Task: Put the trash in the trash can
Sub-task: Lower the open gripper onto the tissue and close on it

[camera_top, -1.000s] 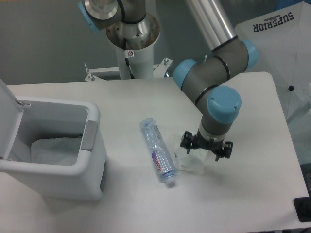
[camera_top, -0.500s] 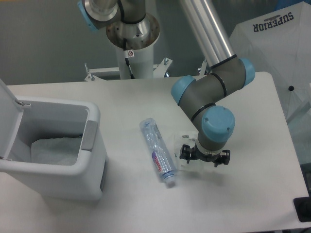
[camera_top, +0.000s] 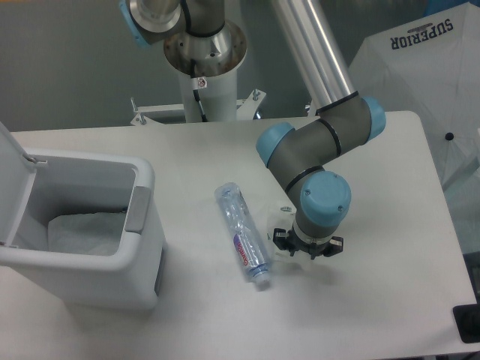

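The clear plastic bottle (camera_top: pixel 244 234) with its red-and-blue label lies on the white table, its cap pointing toward the front edge. My gripper (camera_top: pixel 306 247) is low over the table just right of the bottle, pointing straight down. It sits on the small translucent plastic bag (camera_top: pixel 278 223), of which only a sliver shows at the gripper's left. The wrist hides the fingertips, so how the jaws stand cannot be seen. The white trash can (camera_top: pixel 142 225) stands at the left with its lid (camera_top: pixel 13 176) swung open and a white liner (camera_top: pixel 79 232) inside.
The arm's base column (camera_top: pixel 204 67) rises at the back of the table (camera_top: pixel 390 300). A white cloth marked SUPERIOR (camera_top: pixel 424 52) hangs off the right rear. A dark object (camera_top: pixel 469 322) sits at the front right corner.
The gripper has moved left and toward the front while dropping lower, onto the plastic bag and closer to the bottle. The bottle's cap end has not shifted. The trash can has not moved.
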You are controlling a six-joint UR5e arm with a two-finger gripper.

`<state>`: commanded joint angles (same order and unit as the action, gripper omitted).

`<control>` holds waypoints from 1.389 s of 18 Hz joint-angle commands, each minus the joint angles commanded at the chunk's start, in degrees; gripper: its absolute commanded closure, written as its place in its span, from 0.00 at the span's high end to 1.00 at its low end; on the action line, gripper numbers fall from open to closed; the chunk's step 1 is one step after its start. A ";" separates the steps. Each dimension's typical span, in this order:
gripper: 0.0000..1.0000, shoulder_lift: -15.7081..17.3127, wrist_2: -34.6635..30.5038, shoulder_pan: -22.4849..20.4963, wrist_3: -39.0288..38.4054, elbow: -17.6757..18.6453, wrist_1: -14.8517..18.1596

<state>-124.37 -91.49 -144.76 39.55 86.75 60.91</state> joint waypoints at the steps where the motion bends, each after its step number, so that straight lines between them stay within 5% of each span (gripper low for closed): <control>1: 0.00 0.09 -0.09 0.00 0.00 -0.09 0.00; 17: 0.00 3.86 0.87 -2.55 3.95 -1.67 0.35; 25: 0.00 10.54 13.96 -3.87 2.90 -2.20 0.35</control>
<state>-113.83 -77.53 -148.62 42.45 84.55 61.26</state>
